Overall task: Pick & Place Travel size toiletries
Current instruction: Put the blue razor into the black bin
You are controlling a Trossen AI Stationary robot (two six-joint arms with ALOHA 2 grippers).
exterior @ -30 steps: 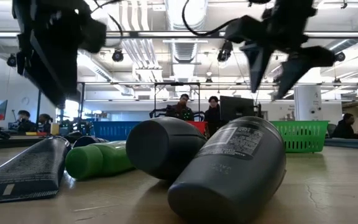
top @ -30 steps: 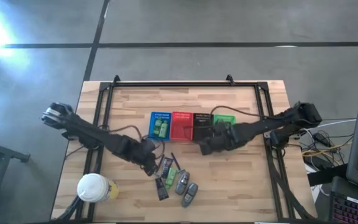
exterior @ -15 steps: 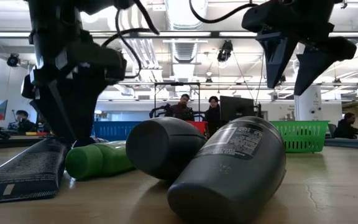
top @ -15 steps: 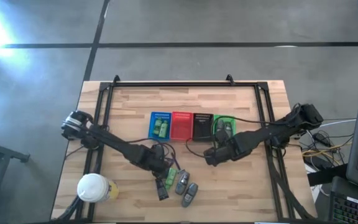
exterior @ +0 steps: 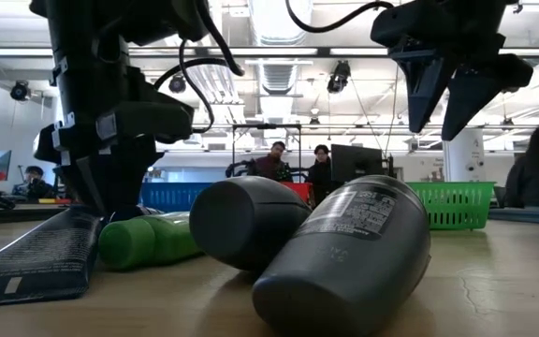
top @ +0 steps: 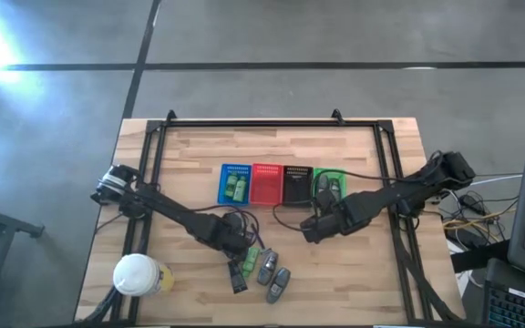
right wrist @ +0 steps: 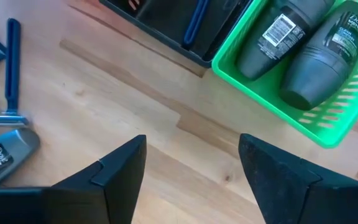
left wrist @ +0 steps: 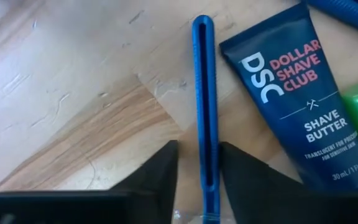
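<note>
A thin blue stick (left wrist: 204, 93) lies flat on the wood beside a dark blue sachet (left wrist: 297, 93). My left gripper (left wrist: 199, 146) is down at the table over the near-middle pile (top: 241, 248), closing on that stick. Lying in the pile are a green tube (exterior: 148, 239), a dark sachet (exterior: 40, 253) and two grey oval pieces (exterior: 251, 225) (exterior: 354, 257). My right gripper (right wrist: 194, 149) hangs open and empty above the table (top: 310, 228), just in front of the green basket (right wrist: 328, 130). My left gripper has the blue stick's shaft (left wrist: 206, 165) between its two fingers. The fingers (left wrist: 238, 180) come from above and lie across the stick. The stick lies flat on the table, its free end (left wrist: 202, 25) pointing away from the gripper.
Blue (top: 235, 184), red (top: 266, 184), black (top: 296, 184) and green (top: 328, 180) baskets stand in a row at mid-table. The green one holds two grey pieces (right wrist: 272, 37). Another blue stick (right wrist: 11, 68) lies near the pile. A white-lidded cup (top: 137, 273) stands at the near left.
My left gripper has gone toward the near edge and the pile and has come down to the table. My right gripper has drawn back from over the green basket toward the near edge.
</note>
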